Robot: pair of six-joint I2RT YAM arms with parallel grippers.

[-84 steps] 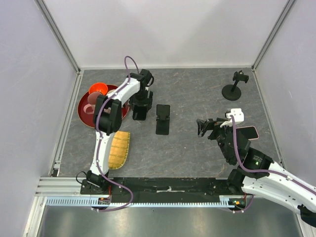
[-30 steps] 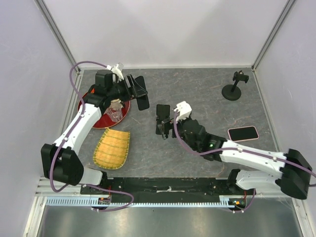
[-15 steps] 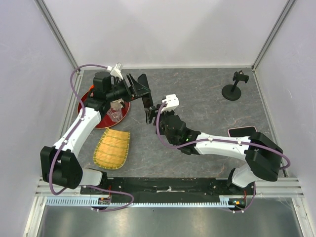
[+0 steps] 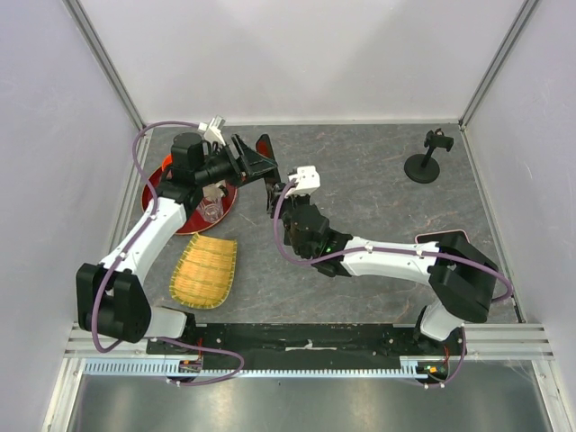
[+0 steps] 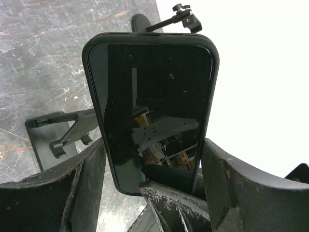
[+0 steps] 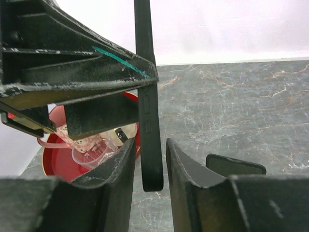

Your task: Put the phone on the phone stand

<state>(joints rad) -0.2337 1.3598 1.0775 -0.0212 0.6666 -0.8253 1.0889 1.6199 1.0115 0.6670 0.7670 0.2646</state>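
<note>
Left end effector [image 4: 254, 162] grips the phone [image 5: 152, 96] upright above the surface [image 4: 360, 180], while the right end effector [image 6: 150, 162] has swung in, jaws narrowing around its lower edge, clamped or not unclear: likely a handover before the phone stand [image 5: 58, 137].

We see the black phone [image 5: 152, 106], screen dark, held aloft by its long edges in the left pincer [image 5: 152, 162], one end between the parted fingers of the right pincer [image 6: 150, 152]; the black phone stand [image 5: 41, 145] rests on the worktop [image 5: 29, 48] nearby.
</note>
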